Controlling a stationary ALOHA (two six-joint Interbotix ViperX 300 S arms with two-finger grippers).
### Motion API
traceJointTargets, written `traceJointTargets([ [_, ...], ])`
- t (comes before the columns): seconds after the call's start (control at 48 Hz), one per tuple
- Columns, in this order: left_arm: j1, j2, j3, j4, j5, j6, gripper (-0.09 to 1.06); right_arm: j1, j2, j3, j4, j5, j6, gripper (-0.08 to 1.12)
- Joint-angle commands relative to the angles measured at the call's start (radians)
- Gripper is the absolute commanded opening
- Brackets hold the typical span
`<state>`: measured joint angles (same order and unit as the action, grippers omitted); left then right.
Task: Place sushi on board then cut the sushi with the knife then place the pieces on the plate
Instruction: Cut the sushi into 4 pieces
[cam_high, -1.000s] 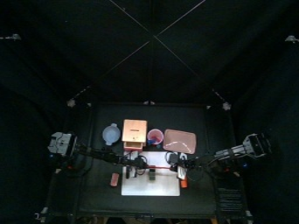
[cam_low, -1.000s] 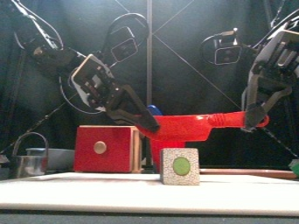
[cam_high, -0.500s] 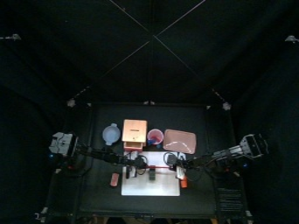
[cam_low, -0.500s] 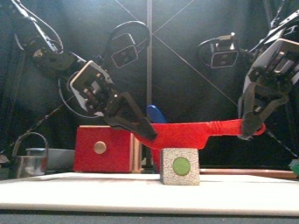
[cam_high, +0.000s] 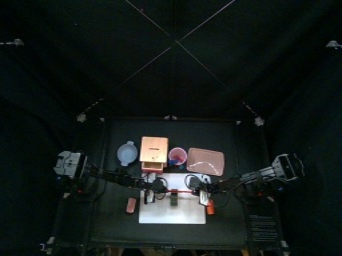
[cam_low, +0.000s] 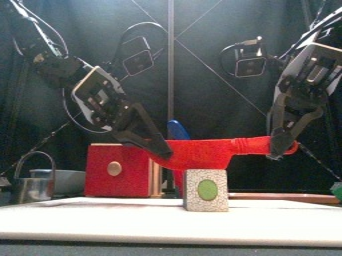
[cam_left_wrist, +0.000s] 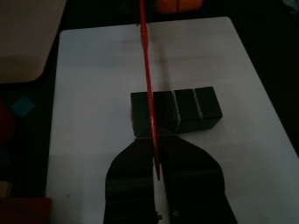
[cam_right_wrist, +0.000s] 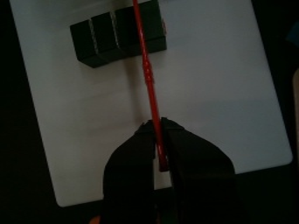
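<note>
A red toy knife (cam_low: 221, 150) hangs level above the white cutting board (cam_high: 177, 207), held at both ends. My left gripper (cam_low: 158, 150) is shut on its blade end, and my right gripper (cam_low: 278, 148) is shut on the handle end. The sushi roll (cam_low: 205, 190) stands on the board just under the blade, showing its white end with a green centre. In the left wrist view the knife (cam_left_wrist: 146, 79) is a thin red line crossing the dark sushi blocks (cam_left_wrist: 177, 111). The right wrist view has the knife (cam_right_wrist: 145, 70) running over the roll (cam_right_wrist: 114, 37).
Behind the board stand the wooden box with its red drawer front (cam_low: 120, 170), the blue-grey bowl (cam_high: 127, 153), the red cup (cam_high: 177, 155) and the pink tray (cam_high: 205, 160). A metal can (cam_low: 38, 185) sits at the far left. A small orange toy (cam_high: 131, 204) lies right of the board.
Both grippers have carried the red knife a little lower, toward the top of the sushi roll. The roll has not moved.
</note>
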<state>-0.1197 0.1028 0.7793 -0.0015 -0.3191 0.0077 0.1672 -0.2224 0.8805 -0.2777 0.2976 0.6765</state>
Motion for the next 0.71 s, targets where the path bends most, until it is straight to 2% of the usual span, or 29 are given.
traceJointTargets([
  [0.021, -0.014, -0.015, -0.006, 0.003, -0.003, 0.003, 0.31, -0.002, -0.014, -0.006, 0.006, 0.008, 0.006, 0.32],
  [0.708, -0.014, 0.02, -0.006, 0.003, -0.003, 0.003, 0.31, -0.005, -0.002, 0.012, 0.006, 0.011, 0.006, 0.32],
])
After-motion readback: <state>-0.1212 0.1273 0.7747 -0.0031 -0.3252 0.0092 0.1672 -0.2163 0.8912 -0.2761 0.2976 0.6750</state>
